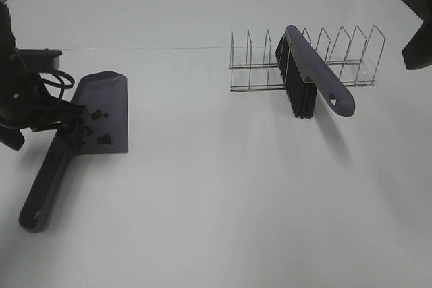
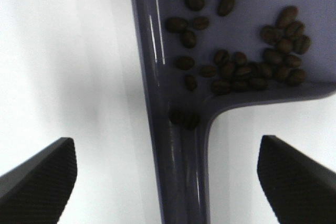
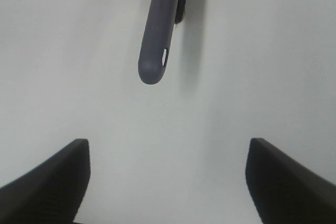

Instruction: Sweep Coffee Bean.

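The grey-purple dustpan (image 1: 108, 96) lies flat at the left of the table, its handle (image 1: 44, 187) pointing toward the front edge. The coffee beans (image 1: 100, 126) lie inside the pan near its back wall. In the left wrist view they (image 2: 247, 66) are clustered in the pan (image 2: 157, 35), two at the handle's root. My left gripper (image 2: 168, 182) is open, hovering above the handle with a finger (image 2: 37, 182) on each side, not touching. The brush (image 1: 307, 65) rests in the wire rack (image 1: 351, 59). My right gripper (image 3: 168, 182) is open and empty, short of the brush handle's tip (image 3: 155, 51).
The left arm (image 1: 20, 92) with its cables hangs over the dustpan's left side. The right arm (image 1: 418, 45) shows at the right edge, to the right of the rack. The white table (image 1: 223, 200) stretches between dustpan and brush.
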`<action>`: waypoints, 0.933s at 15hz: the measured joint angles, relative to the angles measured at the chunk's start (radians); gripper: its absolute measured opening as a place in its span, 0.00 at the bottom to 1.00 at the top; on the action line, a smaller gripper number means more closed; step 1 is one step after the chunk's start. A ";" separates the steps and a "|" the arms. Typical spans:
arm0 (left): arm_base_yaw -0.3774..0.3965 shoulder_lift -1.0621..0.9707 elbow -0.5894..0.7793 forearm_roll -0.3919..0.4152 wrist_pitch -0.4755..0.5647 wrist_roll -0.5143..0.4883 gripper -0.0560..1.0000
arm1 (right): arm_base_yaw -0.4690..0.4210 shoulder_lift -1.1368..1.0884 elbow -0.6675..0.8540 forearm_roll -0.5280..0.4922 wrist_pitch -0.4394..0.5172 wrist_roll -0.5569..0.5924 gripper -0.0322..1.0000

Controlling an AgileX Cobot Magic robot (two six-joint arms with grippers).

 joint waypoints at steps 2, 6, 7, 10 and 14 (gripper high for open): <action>0.000 -0.097 0.000 0.009 0.041 0.003 0.87 | 0.000 -0.001 0.003 0.000 0.020 -0.012 0.77; 0.000 -0.348 0.062 0.031 0.073 0.003 0.87 | 0.000 -0.056 0.050 -0.001 0.027 -0.049 0.77; 0.000 -0.435 0.107 0.031 0.073 0.003 0.87 | 0.000 -0.092 0.075 -0.001 0.027 -0.051 0.77; 0.000 -0.777 0.333 0.043 0.049 0.003 0.87 | 0.000 -0.260 0.196 -0.002 0.026 -0.051 0.77; 0.000 -1.099 0.490 0.043 0.034 -0.030 0.87 | 0.000 -0.412 0.304 -0.002 0.008 -0.051 0.77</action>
